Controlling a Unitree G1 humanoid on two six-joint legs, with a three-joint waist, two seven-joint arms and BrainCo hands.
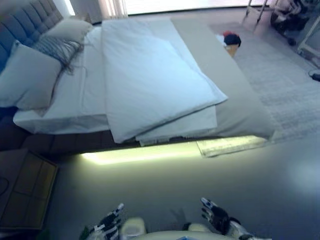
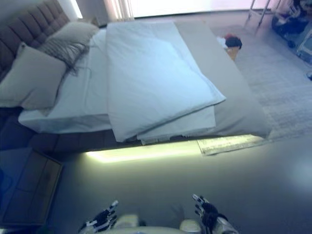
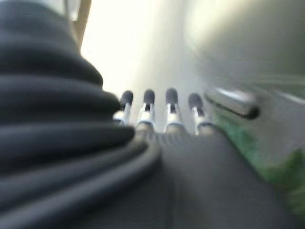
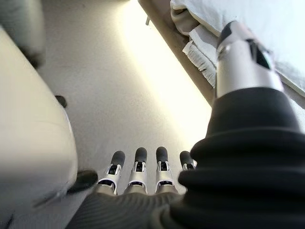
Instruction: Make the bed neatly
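The bed [image 1: 240, 95] lies ahead of me with a white duvet [image 1: 150, 75] folded double along its middle, leaving a white sheet [image 1: 82, 95] bare toward the head and a grey cover [image 1: 235, 107] bare toward the foot. Two beige pillows [image 1: 30, 75] and a fringed grey throw [image 1: 57, 47] lie at the padded headboard. My left hand [image 1: 107, 225] and right hand [image 1: 216, 216] hang low over the floor, well short of the bed, both open and empty, fingers straight [image 4: 138, 164].
A lit strip [image 1: 145, 152] glows under the bed's near side. A wooden nightstand [image 1: 27, 187] stands at my left. A rug's fringed edge [image 1: 230, 146] shows under the foot end. A red and dark object [image 1: 231, 38] sits beyond the bed; furniture legs stand at the far right.
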